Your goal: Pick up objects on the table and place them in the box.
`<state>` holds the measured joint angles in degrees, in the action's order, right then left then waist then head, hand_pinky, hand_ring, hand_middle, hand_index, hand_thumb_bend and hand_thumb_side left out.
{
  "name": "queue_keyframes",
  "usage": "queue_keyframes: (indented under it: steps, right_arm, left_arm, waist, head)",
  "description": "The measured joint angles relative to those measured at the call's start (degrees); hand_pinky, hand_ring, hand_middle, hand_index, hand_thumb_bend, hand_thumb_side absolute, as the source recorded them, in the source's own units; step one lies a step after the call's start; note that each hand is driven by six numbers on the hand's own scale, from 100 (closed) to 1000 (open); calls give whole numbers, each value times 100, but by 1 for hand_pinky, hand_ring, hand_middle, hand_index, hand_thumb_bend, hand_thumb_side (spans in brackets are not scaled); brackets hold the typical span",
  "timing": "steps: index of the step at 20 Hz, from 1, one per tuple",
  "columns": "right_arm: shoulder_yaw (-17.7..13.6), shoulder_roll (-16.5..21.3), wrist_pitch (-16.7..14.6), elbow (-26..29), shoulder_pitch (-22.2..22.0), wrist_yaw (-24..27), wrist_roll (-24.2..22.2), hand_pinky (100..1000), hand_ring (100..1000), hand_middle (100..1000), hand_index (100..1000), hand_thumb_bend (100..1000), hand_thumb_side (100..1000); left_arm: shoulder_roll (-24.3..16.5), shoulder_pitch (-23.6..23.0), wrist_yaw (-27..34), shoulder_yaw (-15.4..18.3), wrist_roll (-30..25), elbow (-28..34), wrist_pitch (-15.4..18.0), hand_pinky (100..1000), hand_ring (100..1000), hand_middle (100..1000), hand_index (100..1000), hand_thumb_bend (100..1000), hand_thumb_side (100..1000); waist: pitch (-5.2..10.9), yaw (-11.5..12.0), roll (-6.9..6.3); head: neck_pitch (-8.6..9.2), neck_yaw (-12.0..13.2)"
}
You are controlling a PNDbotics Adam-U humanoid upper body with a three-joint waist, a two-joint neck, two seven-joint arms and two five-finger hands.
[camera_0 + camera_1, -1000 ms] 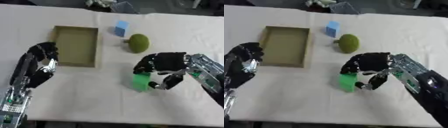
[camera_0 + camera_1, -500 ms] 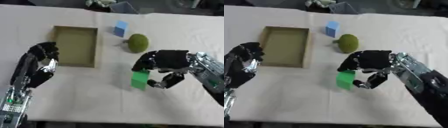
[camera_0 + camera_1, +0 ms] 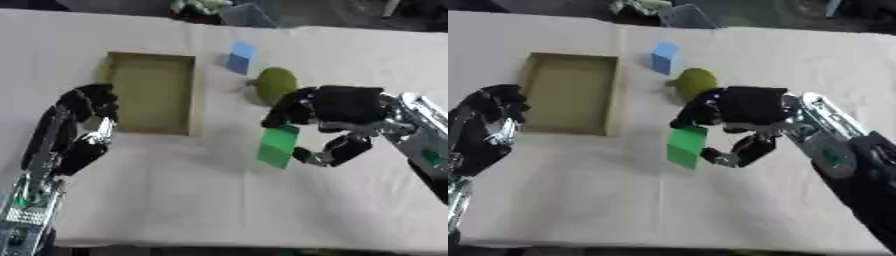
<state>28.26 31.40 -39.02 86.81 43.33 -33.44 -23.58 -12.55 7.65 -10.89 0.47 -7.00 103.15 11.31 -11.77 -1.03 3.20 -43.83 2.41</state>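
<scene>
My right hand (image 3: 341,107) is shut on a green block (image 3: 278,145), pinched between fingers above and thumb below, and holds it lifted a little over the white tablecloth, right of the box. The open cardboard box (image 3: 156,92) lies at the left centre and looks empty. An olive-green round object (image 3: 275,85) sits just behind my right hand. A blue block (image 3: 239,56) stands farther back. My left hand (image 3: 83,125) hangs with curled fingers beside the box's left edge and holds nothing.
The white tablecloth (image 3: 201,200) covers the whole table. Dark clutter and a grey container (image 3: 245,12) lie beyond the far edge.
My right hand has lifted the green block off the cloth and carried it slightly up and left, tilting it. The left hand has not moved.
</scene>
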Motion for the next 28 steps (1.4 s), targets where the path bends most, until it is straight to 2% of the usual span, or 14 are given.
queue_keyframes:
  steps: [5,13,20,28]
  right_arm:
    - [-126,-199,190,-269,555,204,-169,866,857,823,546,100,209]
    - [-340,-923,263,-1479,1532,27,-297,868,861,832,549,100,218]
    - [-808,-1793,246,-2693,2074,-876,-68,869,860,831,559,100,207]
    - [-1482,-2712,535,-3876,2280,-2399,388,869,860,834,587,100,218]
  left_arm:
    - [0,-1,0,0,0,0,0,545,629,612,776,100,369]
    - [0,5,9,-7,-16,0,13,546,628,611,776,100,366]
    - [3,61,49,-86,-74,1,34,546,628,611,776,100,364]
    - [12,146,95,-197,-188,3,54,546,627,611,776,100,363]
  waist:
    - [14,-3,-11]
    - [15,116,-30]
    - [-2,371,-60]
    - [-62,775,-55]
  head:
    - [0,0]
    - [0,-73]
    - [0,-271]
    - [0,-583]
